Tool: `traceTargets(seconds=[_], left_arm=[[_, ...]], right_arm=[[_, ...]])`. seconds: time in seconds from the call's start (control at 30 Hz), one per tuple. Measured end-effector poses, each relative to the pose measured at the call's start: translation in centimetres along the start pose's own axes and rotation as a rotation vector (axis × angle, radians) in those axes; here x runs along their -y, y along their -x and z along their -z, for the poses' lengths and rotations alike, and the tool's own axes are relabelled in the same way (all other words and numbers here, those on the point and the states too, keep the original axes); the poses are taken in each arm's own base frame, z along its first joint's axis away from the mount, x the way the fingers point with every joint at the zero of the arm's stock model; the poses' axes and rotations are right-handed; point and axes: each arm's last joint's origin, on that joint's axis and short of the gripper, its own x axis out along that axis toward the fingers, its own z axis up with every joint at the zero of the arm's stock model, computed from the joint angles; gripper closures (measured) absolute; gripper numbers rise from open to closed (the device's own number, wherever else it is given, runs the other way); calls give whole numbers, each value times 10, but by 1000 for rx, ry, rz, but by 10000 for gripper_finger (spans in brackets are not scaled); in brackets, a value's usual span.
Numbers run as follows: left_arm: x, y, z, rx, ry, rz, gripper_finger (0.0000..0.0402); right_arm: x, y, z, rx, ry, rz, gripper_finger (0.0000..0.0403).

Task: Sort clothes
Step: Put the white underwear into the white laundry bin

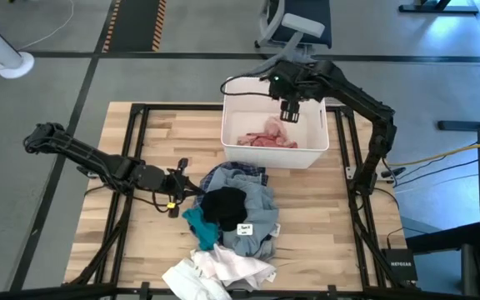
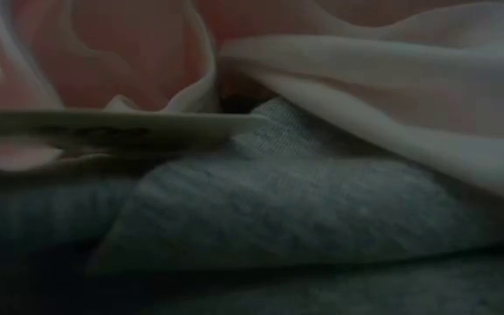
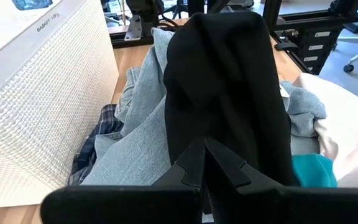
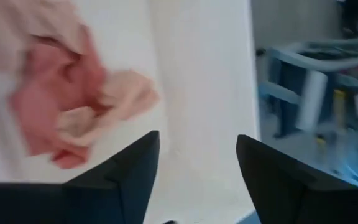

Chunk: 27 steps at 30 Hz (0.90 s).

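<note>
A pile of clothes lies on the wooden table: a black piece (image 1: 223, 204) (image 3: 229, 81) on top of a light blue-grey one (image 1: 257, 218), dark plaid (image 1: 223, 172), teal (image 1: 200, 227) and white (image 1: 217, 268). A pink garment (image 1: 267, 137) (image 4: 61, 106) lies crumpled on the floor of the white bin (image 1: 315, 148). My right gripper (image 1: 290, 111) (image 4: 197, 165) hangs open above the bin's far right part, with nothing between its fingers. My left gripper (image 1: 183, 179) (image 3: 205, 155) is shut, well above the table at the pile's left side, pointing at the black piece.
The bin stands at the table's far edge, its ribbed wall (image 3: 36, 106) close beside the pile. In the low view, grey cloth (image 2: 278, 210) and pale cloth (image 2: 392, 79) right at the camera block everything else. Bare wood (image 1: 123, 233) lies left of the pile.
</note>
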Motion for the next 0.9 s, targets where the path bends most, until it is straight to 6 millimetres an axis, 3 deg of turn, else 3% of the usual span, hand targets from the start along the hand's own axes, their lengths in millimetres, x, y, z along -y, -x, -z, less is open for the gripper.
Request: traceTargets(seconds=[0.1, 0.2, 0.53, 0.7, 0.9], left_arm=[[0, 0, 0, -3, -6, 0, 402], [0, 0, 3, -34, -19, 1, 402], [7, 2, 3, -27, -39, 33, 402], [9, 3, 1, -5, -55, 43, 402], [10, 3, -4, 48, -41, 44, 402]], right_arm=[[-16, 18, -2, 63, 53, -63, 158], [-43, 39, -4, 125, 180, -70, 157], [-168, 86, -1, 267, 514, -75, 157], [-245, 85, 17, 301, 649, -63, 157], [-332, 51, 54, 342, 709, -163, 157]])
